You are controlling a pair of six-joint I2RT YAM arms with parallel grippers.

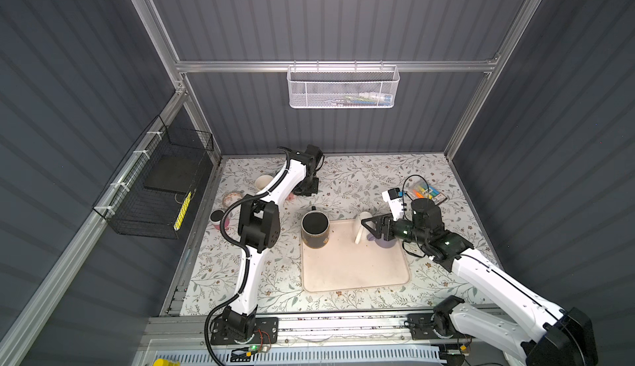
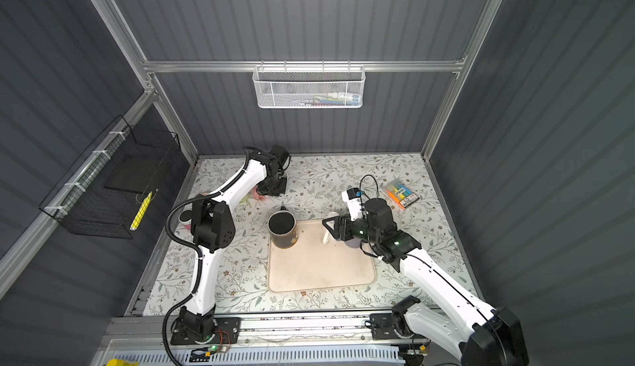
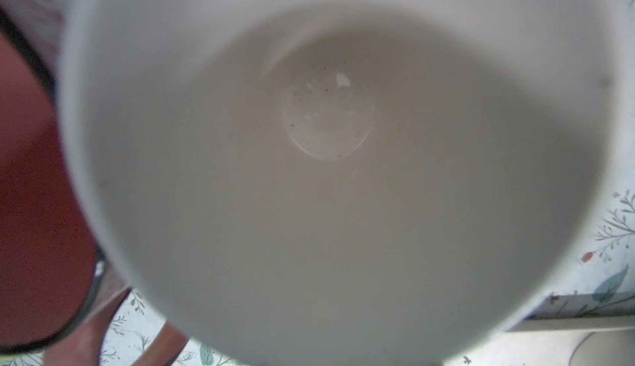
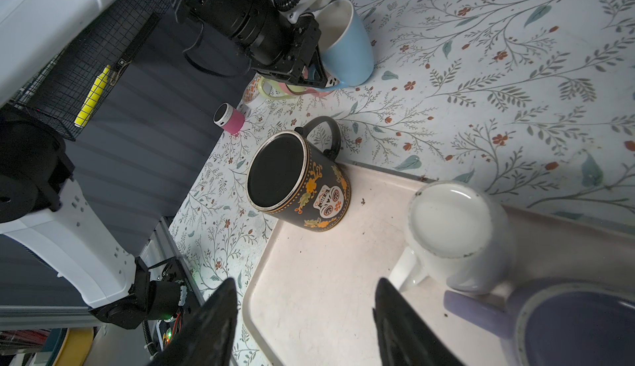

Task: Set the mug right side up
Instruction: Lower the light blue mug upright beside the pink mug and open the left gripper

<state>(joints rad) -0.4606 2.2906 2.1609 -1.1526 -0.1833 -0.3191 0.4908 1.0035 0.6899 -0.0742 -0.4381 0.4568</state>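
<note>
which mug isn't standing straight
The blue mug at the back, off the tray: it leans over with its handle pinched in the left hand. The black mug, white mug and purple mug sit flat on the tray.

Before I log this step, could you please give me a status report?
Left end effector shut on blue mug. Right end effector open, empty, near white mug. White mug base-up on tray. Purple mug close beside its handle.

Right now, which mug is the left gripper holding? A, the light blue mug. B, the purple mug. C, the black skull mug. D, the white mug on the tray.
A: in the right wrist view the left gripper is closed on the tilted light blue mug, and its own wrist camera looks straight into the mug's white inside.
</note>
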